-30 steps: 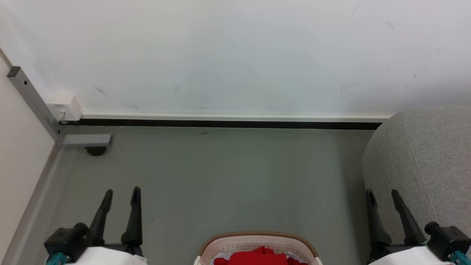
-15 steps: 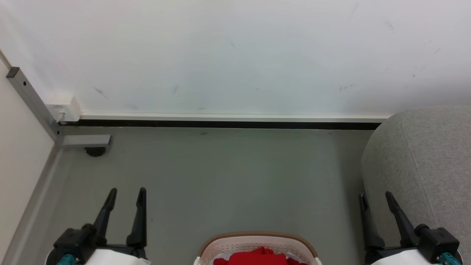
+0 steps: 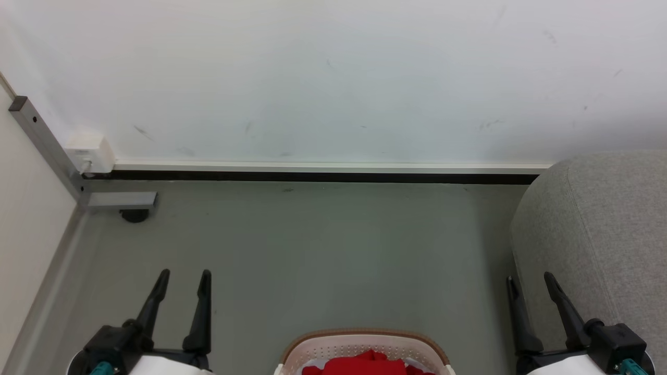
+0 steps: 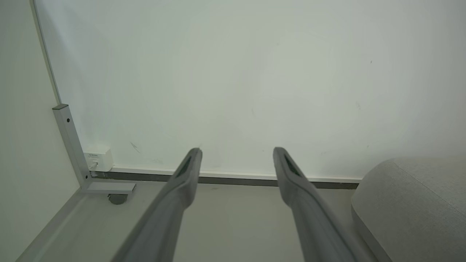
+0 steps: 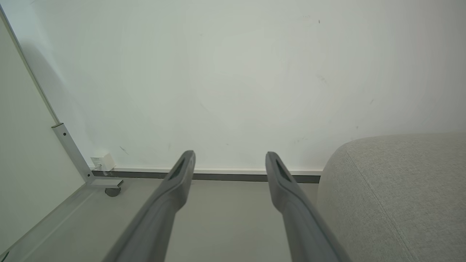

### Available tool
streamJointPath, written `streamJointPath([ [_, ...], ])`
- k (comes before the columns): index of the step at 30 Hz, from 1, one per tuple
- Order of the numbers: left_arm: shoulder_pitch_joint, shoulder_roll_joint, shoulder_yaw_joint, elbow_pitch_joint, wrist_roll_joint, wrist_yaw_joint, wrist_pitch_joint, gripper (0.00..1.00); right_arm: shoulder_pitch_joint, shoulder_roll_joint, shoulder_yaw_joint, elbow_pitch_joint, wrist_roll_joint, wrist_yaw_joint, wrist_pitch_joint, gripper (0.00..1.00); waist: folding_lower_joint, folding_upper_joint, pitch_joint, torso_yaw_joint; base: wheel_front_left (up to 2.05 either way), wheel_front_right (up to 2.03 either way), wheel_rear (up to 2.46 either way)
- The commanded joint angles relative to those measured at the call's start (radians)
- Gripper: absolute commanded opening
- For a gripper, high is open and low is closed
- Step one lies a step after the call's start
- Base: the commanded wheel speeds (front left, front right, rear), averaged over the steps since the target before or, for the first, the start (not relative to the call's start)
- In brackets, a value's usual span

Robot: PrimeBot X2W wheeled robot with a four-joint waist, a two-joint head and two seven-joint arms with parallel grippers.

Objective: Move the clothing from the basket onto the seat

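Note:
Red clothing (image 3: 365, 364) lies in the cream perforated basket (image 3: 365, 344) with a brown rim, at the bottom middle of the head view. The grey seat (image 3: 599, 234) rises at the right, with its rounded arm also in the left wrist view (image 4: 411, 203) and the right wrist view (image 5: 393, 196). My left gripper (image 3: 185, 274) stands open at the lower left, left of the basket, with nothing between its fingers (image 4: 182, 182). My right gripper (image 3: 529, 278) is open at the lower right, just in front of the seat's arm, also empty (image 5: 229, 154).
A white wall (image 3: 333, 78) with a dark skirting strip runs across the back. At the left stands a panel with a grey metal frame foot and caster (image 3: 125, 203), beside a small white socket box (image 3: 88, 151). Grey floor (image 3: 312, 250) lies between basket and wall.
Both grippers have drawn inward towards the basket and slightly down in the head view. Both stay open. The basket and clothing have not moved.

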Motion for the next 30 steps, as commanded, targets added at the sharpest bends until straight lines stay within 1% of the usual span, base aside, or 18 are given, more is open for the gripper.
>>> streamJointPath([
  [1,0.003,0.004,0.002,0.003,-0.001,0.002,-0.001,1.00,-0.011,-0.007,-0.003,0.001,0.004,-0.001,-0.004,1.00,0.0000,0.0000,0.000,0.000,0.00,0.00,0.00],
  [20,-0.006,0.006,0.010,0.019,-0.039,0.002,-0.001,1.00,-0.013,-0.007,0.001,-0.008,0.026,-0.001,-0.004,1.00,0.0000,0.0000,0.005,-0.003,0.00,0.00,0.00],
  [30,-0.011,0.018,-0.001,0.016,-0.057,0.002,-0.001,1.00,-0.023,-0.007,0.004,-0.028,0.036,-0.001,-0.004,1.00,0.0000,0.0000,0.046,-0.041,0.00,0.00,0.00],
])
